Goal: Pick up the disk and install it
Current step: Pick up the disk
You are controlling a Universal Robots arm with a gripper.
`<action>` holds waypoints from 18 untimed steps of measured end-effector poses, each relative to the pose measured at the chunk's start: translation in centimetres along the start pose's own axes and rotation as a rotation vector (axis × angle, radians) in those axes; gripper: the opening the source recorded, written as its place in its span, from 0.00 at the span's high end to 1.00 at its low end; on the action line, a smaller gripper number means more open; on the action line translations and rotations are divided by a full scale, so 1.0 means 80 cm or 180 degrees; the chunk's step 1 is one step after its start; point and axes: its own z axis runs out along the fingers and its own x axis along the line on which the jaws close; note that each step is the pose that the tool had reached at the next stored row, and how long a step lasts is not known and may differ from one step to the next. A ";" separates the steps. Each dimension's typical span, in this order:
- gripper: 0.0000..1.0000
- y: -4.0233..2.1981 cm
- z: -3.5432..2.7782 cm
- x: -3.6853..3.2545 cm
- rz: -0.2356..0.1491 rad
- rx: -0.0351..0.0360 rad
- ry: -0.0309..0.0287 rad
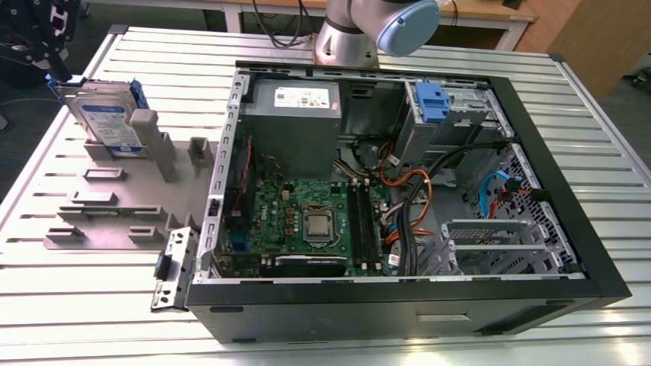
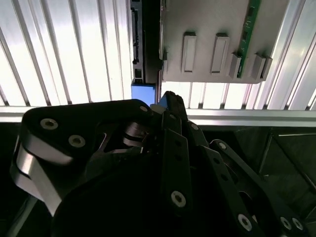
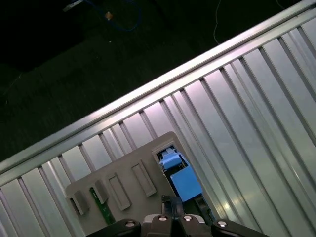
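Exterior view's left: gripper (image 1: 41, 61) by the top corner of the disk (image 1: 107, 118); grip width cannot be told. Disk upright in grey stand (image 1: 112, 194), presumably keeping its edge reachable. Right: computer case (image 1: 356, 313) lies open, bays accessible from above.

Grey-blue arm (image 1: 379, 27), dark tool (image 2: 166, 100) pointing downward

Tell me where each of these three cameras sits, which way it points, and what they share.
Exterior view: above the table, looking down on the open computer case and the disk upright in its grey holder; the arm's joint shows behind the case.
Second wrist view: on the arm, looking along the gripper toward holder and table.
First wrist view: on the arm, looking down past the gripper onto the disk's blue rail.
Shared: holder and ribbed table.
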 end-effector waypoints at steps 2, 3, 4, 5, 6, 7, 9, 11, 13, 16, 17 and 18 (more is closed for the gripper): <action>0.89 -0.0001 0.0008 0.0000 -0.0107 0.0000 0.0005; 0.89 -0.0001 0.0011 0.0001 -0.0158 -0.0001 0.0007; 0.89 -0.0001 0.0012 0.0001 -0.0206 -0.0001 0.0009; 0.89 0.0000 0.0013 0.0001 -0.0250 -0.0001 0.0011; 0.89 0.0000 0.0014 0.0000 -0.0289 -0.0001 0.0012; 0.89 -0.0001 0.0015 0.0001 -0.0328 -0.0001 0.0014; 0.89 0.0000 0.0016 0.0001 -0.0395 -0.0002 0.0017; 0.89 0.0000 0.0016 0.0001 -0.0446 -0.0002 0.0019; 0.89 0.0000 0.0015 0.0000 -0.0475 -0.0002 0.0020; 0.89 -0.0001 0.0016 0.0000 -0.0479 -0.0002 0.0020; 0.89 0.0000 0.0016 0.0000 -0.0480 -0.0002 0.0020; 0.89 -0.0001 0.0016 0.0000 -0.0480 -0.0002 0.0020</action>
